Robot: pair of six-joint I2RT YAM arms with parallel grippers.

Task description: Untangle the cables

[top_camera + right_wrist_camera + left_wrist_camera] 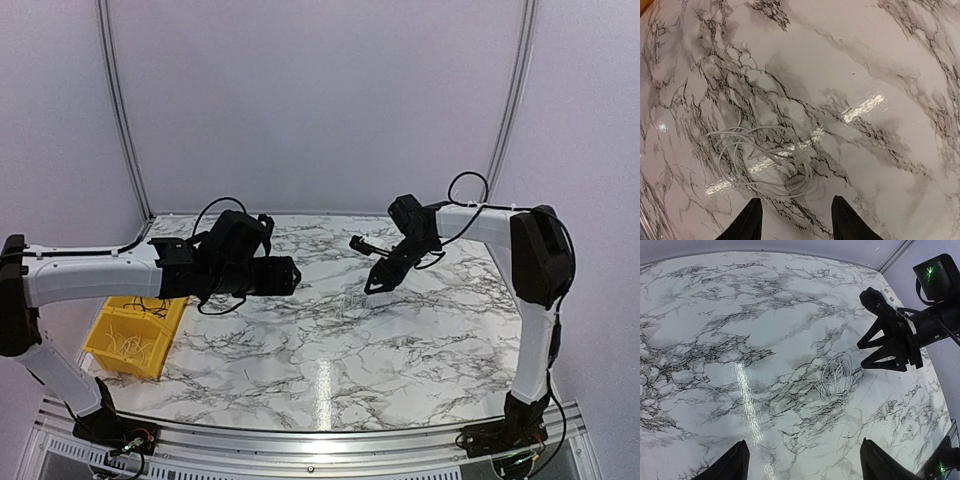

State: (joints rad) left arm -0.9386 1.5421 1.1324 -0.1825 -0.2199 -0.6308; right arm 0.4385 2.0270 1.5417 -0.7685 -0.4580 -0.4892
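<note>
A thin whitish cable (762, 156), looped into a loose coil, lies flat near the middle of the white, grey-veined marble-look worktop (330, 370). The right arm's black fingers (747, 222) hang above it, moderately parted with nothing between them. Seen from that wrist, the coil sits toward 11 o'clock of them. The left arm's black fingers (732, 465) stand wide and empty, off the surface. A yellow plastic bin (125, 365) holding pale wires sits at the worktop's 8 o'clock edge.
</note>
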